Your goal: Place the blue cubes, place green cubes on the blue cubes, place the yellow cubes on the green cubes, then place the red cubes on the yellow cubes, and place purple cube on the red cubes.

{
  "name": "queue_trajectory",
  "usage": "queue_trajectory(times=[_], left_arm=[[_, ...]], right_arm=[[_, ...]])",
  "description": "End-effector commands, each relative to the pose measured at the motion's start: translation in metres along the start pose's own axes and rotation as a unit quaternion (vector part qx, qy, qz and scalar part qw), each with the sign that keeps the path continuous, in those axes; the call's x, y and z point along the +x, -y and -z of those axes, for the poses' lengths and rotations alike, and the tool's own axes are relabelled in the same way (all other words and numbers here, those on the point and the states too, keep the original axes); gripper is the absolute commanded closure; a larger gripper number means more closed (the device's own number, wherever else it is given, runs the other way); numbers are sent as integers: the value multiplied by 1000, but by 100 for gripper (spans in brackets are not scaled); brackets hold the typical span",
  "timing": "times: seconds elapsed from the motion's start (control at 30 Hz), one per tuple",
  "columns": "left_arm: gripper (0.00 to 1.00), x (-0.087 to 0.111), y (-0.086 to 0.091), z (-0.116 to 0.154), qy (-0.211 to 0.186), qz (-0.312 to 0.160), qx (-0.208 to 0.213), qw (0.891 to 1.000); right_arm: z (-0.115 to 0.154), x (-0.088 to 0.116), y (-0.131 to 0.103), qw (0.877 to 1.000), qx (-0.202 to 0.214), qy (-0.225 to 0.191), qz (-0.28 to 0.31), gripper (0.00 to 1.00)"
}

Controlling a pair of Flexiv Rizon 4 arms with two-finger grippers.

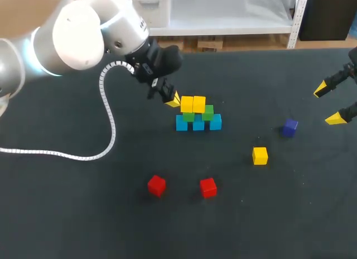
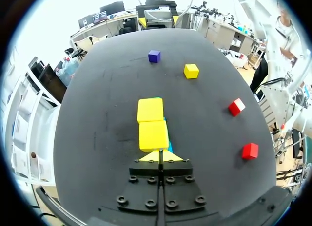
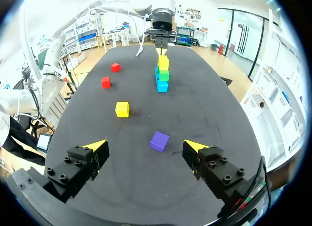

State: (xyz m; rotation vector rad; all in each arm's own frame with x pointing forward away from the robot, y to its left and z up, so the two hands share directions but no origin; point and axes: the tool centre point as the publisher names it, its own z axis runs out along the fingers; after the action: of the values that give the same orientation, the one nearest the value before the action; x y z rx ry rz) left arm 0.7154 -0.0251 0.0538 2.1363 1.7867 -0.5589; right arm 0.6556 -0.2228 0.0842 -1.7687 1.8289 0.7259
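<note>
A stack stands mid-table: three blue cubes (image 1: 198,123) in a row, two green cubes (image 1: 207,111) on them, two yellow cubes (image 1: 193,104) on top. My left gripper (image 1: 172,100) is shut and empty, its tips (image 2: 161,156) just left of the left yellow cube (image 2: 153,135) of the stack. A loose yellow cube (image 1: 260,156), a purple cube (image 1: 289,127) and two red cubes (image 1: 157,185) (image 1: 208,187) lie on the mat. My right gripper (image 1: 330,104) hangs open at the right edge, with the purple cube (image 3: 159,141) ahead between its fingers, well apart.
The black mat (image 1: 83,209) covers the table. A white cable (image 1: 106,130) from my left arm loops over the mat's left part. The front of the mat holds only the two red cubes.
</note>
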Motion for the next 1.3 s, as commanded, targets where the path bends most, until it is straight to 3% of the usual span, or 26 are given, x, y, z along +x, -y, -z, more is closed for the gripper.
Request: queue_trajectory(times=[0.03,0.53,0.57,0.6,0.67,0.9,1.1,1.3], left_arm=[[100,0,0,0,0,-1,0,1000],[100,13,8,12,-4,9,-7,1000],[68,14,10,16,-2,7,-10,1000],[53,15,11,20,-2,7,-12,1000],[0,17,15,29,5,7,-18,1000],[0,31,32,65,33,10,-30,999],[0,48,50,87,30,1,-30,999],[0,70,69,102,32,25,-25,999]], right_arm=[[0,1,1,1000,-1,1,1,0],[0,1,1,1000,-1,1,1,0],[0,1,1,1000,-1,1,1,0],[0,1,1,1000,-1,1,1,0],[0,1,1,1000,-1,1,1,0],[0,1,1,1000,-1,1,1,0],[0,1,1,1000,-1,1,1,0],[0,1,1,1000,-1,1,1,0]])
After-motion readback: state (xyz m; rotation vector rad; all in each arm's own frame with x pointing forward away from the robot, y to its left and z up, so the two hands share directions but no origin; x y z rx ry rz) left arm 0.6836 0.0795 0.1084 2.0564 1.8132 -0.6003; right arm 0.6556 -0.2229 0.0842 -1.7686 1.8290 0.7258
